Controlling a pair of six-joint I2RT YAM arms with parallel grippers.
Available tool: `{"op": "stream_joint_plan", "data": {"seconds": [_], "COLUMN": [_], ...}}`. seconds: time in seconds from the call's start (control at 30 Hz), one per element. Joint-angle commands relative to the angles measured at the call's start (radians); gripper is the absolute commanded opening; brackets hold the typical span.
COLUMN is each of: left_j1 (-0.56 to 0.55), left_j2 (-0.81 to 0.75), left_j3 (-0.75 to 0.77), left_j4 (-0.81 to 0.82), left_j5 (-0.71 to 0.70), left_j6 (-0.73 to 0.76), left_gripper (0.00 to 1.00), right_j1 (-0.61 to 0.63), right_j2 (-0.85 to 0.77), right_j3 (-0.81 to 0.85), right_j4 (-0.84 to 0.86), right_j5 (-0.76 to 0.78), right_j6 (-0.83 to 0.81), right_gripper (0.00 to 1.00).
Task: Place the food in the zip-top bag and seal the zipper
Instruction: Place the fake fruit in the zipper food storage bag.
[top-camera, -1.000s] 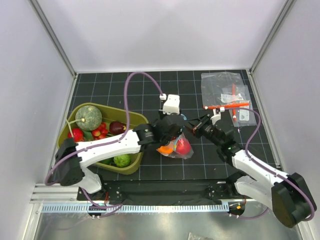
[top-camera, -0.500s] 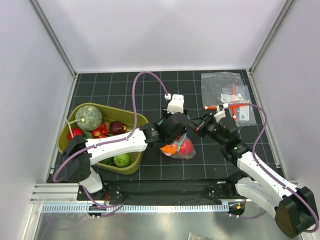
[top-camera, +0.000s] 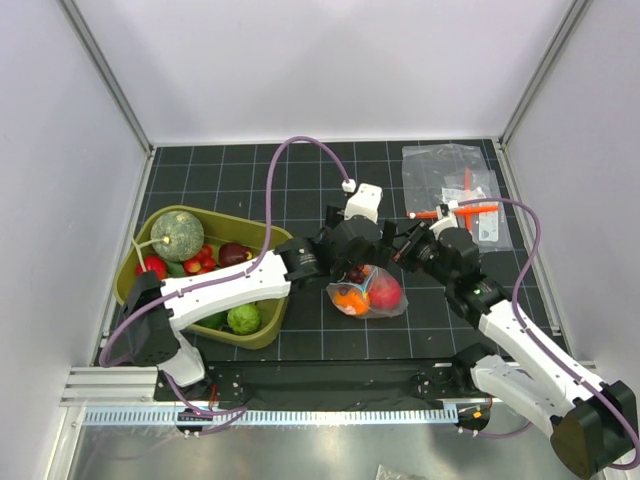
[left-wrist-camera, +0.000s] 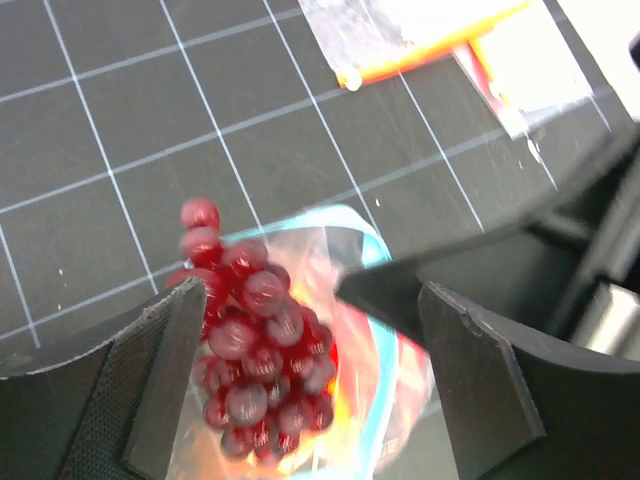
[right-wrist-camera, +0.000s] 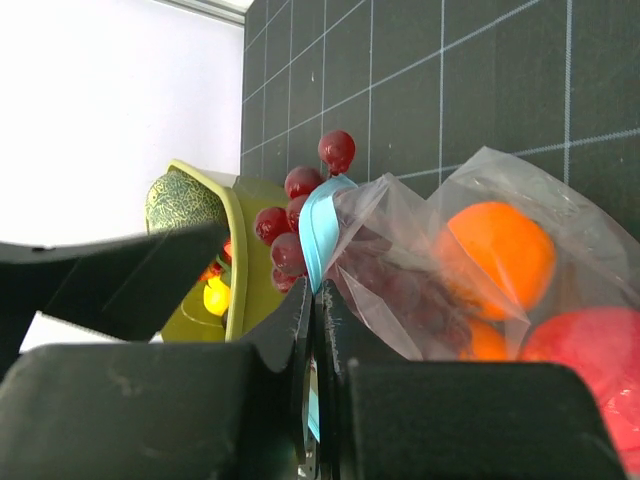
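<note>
The zip-top bag (top-camera: 372, 296) lies on the black mat, with an orange fruit (top-camera: 350, 299) and a round red one (top-camera: 386, 292) inside. My right gripper (top-camera: 402, 256) is shut on the bag's teal zipper (right-wrist-camera: 320, 225) and holds the mouth up. My left gripper (left-wrist-camera: 310, 310) hovers just over the mouth, open wide. The bunch of dark red grapes (left-wrist-camera: 255, 340) sits loose between its fingers (left-wrist-camera: 170, 360), partly in the bag's mouth, touching neither pad. The right wrist view shows the grapes (right-wrist-camera: 290, 215) beside the strip and an orange (right-wrist-camera: 500, 250) through the plastic.
An olive-green tray (top-camera: 268, 236) on the left holds a grey-green melon (top-camera: 177, 235), a green ball (top-camera: 243, 320) and small red fruits. Clear packets with an orange-red tool (top-camera: 455, 190) lie at the back right. White walls close in on three sides.
My left gripper has opened wide and moved right, over the bag's mouth, letting go of the grapes. The right gripper and the bag have shifted a little to the right.
</note>
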Motion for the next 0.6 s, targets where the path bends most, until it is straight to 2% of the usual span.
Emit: {"op": "stream_joint_plan", "data": {"seconds": [0.0, 0.13, 0.27, 0.37, 0.4, 0.43, 0.47, 0.57], "left_j1": [-0.006, -0.006, 0.015, 0.043, 0.052, 0.061, 0.078, 0.090], "left_j2": [-0.082, -0.104, -0.106, -0.151, -0.193, -0.217, -0.239, -0.280], "left_j3": [0.058, 0.129, 0.146, 0.075, 0.043, -0.030, -0.066, -0.163], "left_j4": [-0.114, -0.302, -0.422, -0.423, -0.404, -0.357, -0.332, -0.283], "left_j5": [0.048, -0.009, -0.069, -0.070, -0.028, 0.003, 0.035, 0.126], "left_j6": [0.015, -0.025, -0.049, -0.069, -0.080, -0.089, -0.100, -0.137], "left_gripper": [0.93, 0.93, 0.91, 0.85, 0.81, 0.71, 0.67, 0.63], "right_j1": [0.000, 0.000, 0.000, 0.000, 0.000, 0.000, 0.000, 0.000], "right_j2": [0.006, 0.000, -0.011, -0.010, -0.014, -0.017, -0.020, -0.022], "right_j3": [0.068, 0.080, 0.074, 0.077, 0.074, 0.071, 0.063, 0.069], "right_j4": [0.033, 0.023, 0.028, 0.029, 0.027, 0.032, 0.036, 0.039], "right_j5": [0.004, 0.011, 0.025, 0.014, 0.020, 0.027, 0.033, 0.027], "right_j6": [-0.043, -0.087, -0.101, -0.107, -0.107, -0.106, -0.104, -0.101], "right_gripper": [0.01, 0.01, 0.01, 0.01, 0.01, 0.01, 0.01, 0.01]}}
